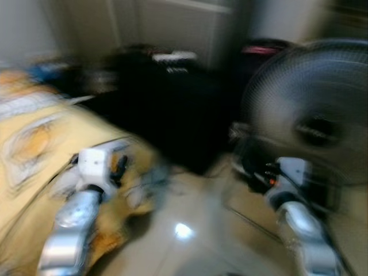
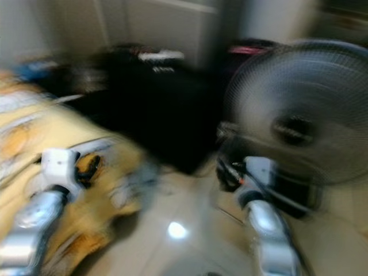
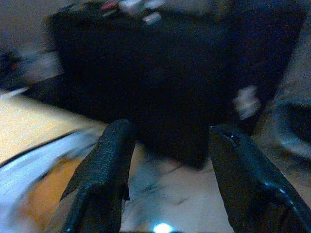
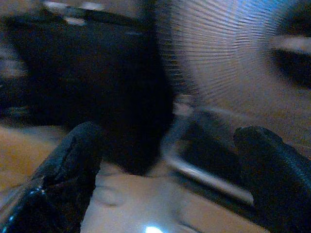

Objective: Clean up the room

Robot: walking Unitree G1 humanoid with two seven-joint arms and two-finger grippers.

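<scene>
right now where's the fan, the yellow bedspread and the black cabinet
fan (image 2: 293,129), right eye view, dark hub at the middle of its round grille
yellow bedspread (image 1: 34,144), left eye view, flat top near the patterned part
black cabinet (image 1: 167,115), left eye view, its dark front face

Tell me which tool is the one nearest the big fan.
The right tool: its arm is raised just in front of the fan, whose grille looms ahead of its open fingers. The left tool sits over by the yellow bedding instead.
</scene>
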